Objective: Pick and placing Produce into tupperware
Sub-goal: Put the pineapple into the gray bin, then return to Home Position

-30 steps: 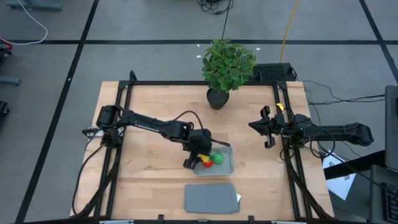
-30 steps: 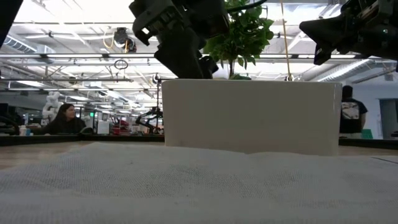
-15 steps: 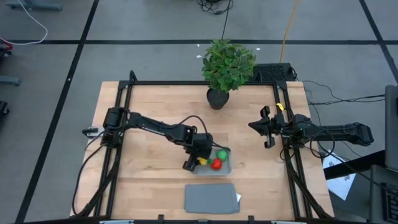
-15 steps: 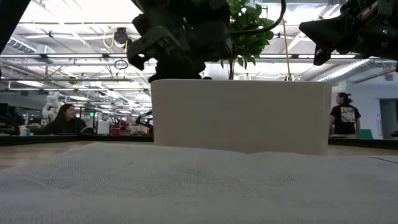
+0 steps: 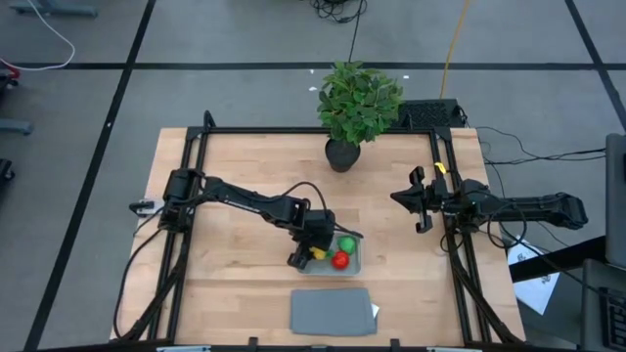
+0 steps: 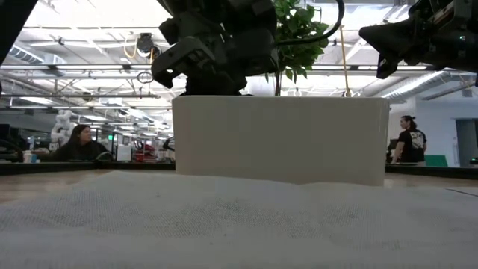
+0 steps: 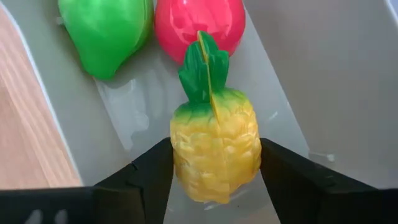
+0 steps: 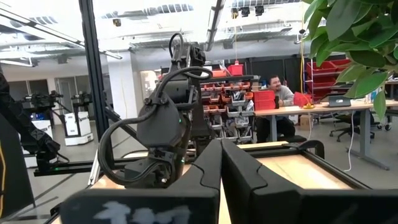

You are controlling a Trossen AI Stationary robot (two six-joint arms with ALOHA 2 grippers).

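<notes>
The left gripper (image 7: 214,168) sits over the left end of the tupperware (image 5: 354,265), near the table's (image 5: 245,176) front edge, fingers (image 7: 152,174) opening around the toy pineapple (image 7: 214,146), which is low inside the container with its green tip touching the red piece (image 7: 199,25), green piece (image 7: 109,34) just beside. To finish well, open wider and lift straight up, so the fingers don't drag the pineapple or nudge the other two out. The right gripper (image 5: 421,205) waits pinched shut near the right edge, well apart.
</notes>
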